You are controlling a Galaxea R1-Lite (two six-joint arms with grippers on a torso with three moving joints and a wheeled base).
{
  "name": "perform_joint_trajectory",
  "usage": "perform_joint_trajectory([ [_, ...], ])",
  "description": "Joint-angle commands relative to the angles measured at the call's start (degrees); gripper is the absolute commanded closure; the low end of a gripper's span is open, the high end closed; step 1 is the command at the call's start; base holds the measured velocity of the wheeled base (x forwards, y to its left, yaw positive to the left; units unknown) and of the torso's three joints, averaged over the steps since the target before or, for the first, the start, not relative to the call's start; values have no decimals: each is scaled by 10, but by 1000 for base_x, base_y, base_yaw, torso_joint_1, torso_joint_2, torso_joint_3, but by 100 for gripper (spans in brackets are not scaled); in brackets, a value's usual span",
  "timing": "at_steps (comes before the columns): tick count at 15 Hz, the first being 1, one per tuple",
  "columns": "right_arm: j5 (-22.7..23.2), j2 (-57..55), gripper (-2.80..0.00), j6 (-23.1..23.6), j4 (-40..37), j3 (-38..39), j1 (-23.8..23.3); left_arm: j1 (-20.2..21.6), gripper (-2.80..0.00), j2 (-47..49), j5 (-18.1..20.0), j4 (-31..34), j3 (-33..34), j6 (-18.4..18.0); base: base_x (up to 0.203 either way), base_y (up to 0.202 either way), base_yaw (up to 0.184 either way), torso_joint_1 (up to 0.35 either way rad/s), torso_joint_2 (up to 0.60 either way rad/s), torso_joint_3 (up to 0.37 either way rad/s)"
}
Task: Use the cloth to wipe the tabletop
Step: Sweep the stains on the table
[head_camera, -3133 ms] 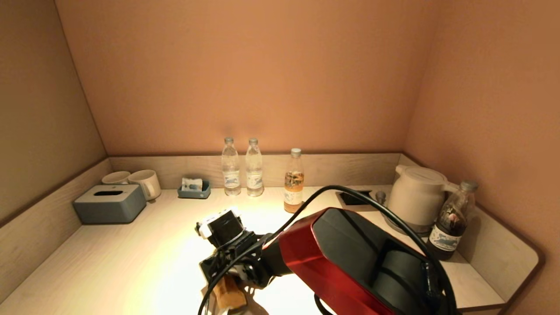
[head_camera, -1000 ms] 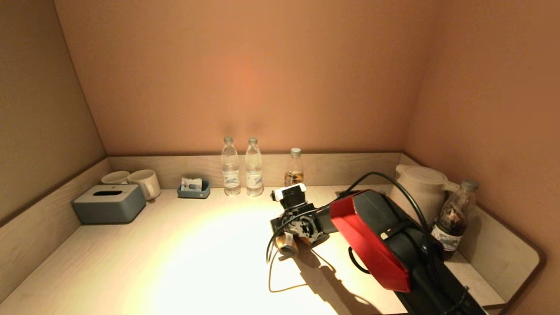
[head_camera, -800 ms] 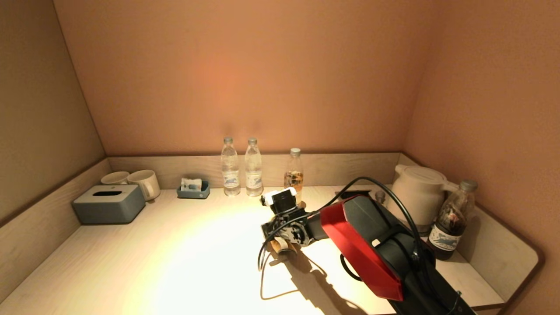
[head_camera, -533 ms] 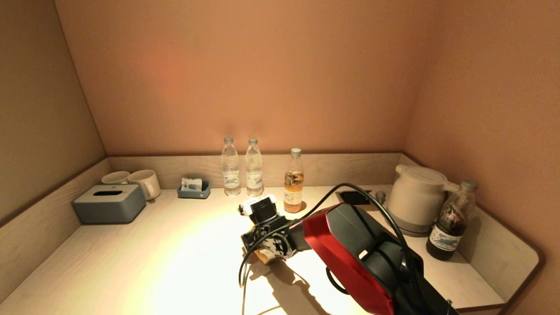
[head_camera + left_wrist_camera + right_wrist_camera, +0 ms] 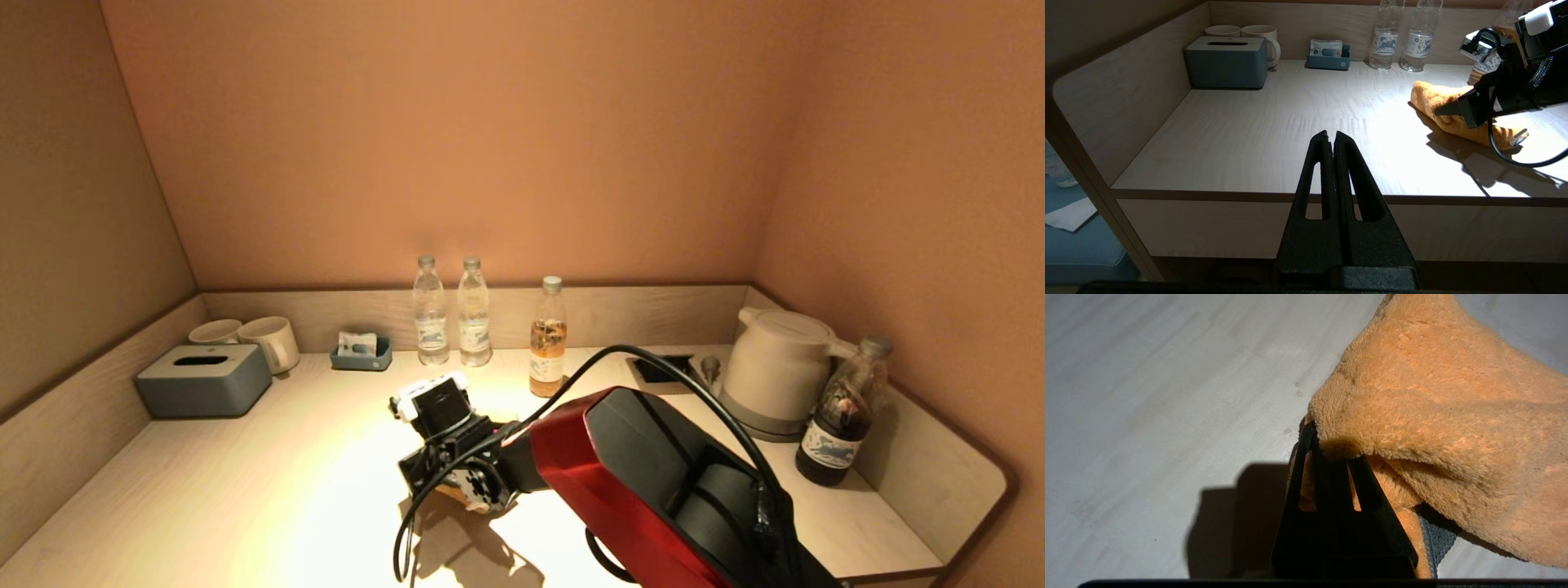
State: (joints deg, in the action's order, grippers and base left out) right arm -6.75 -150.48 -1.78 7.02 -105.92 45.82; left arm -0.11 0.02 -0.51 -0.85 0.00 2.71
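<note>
The tabletop (image 5: 245,490) is a pale wood-grain counter with a raised back edge. My right gripper (image 5: 457,494) is low over its middle, shut on the fluffy yellow-orange cloth (image 5: 1433,396), which bunches over the fingertips and lies on the wood. In the head view only a scrap of cloth (image 5: 451,492) shows under the wrist. The left wrist view shows the cloth (image 5: 1433,104) trailing on the tabletop (image 5: 1269,122) under the right gripper (image 5: 1443,110). My left gripper (image 5: 1329,136) is shut and empty, parked before the counter's front edge.
Along the back stand a grey tissue box (image 5: 204,380), two mugs (image 5: 273,341), a small blue tray (image 5: 362,353), two water bottles (image 5: 430,314) and an orange drink bottle (image 5: 549,339). A kettle (image 5: 775,367) and a dark bottle (image 5: 841,412) stand at the right. A black cable (image 5: 404,539) hangs from the right wrist.
My right gripper has dragged the cloth across the tabletop from near the orange drink bottle leftward and toward the front. The left arm has not moved.
</note>
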Motion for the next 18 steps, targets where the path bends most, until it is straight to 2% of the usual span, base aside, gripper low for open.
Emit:
perform_joint_trajectory([
  [1,-10,43,0,-1,2,54,4,0,0,0,0,0,0,0,0,0,0,0,0,0],
  [4,-11,69,0,-9,13,136,1,0,0,0,0,0,0,0,0,0,0,0,0,0],
  [6,-11,87,0,-17,49,226,-11,0,0,0,0,0,0,0,0,0,0,0,0,0],
  [10,-15,127,0,-16,142,347,-88,0,0,0,0,0,0,0,0,0,0,0,0,0],
  [13,-15,150,0,-14,168,382,-142,0,0,0,0,0,0,0,0,0,0,0,0,0],
  [15,-14,155,0,-13,171,387,-149,0,0,0,0,0,0,0,0,0,0,0,0,0],
  [18,-17,202,0,-15,174,406,-184,0,0,0,0,0,0,0,0,0,0,0,0,0],
])
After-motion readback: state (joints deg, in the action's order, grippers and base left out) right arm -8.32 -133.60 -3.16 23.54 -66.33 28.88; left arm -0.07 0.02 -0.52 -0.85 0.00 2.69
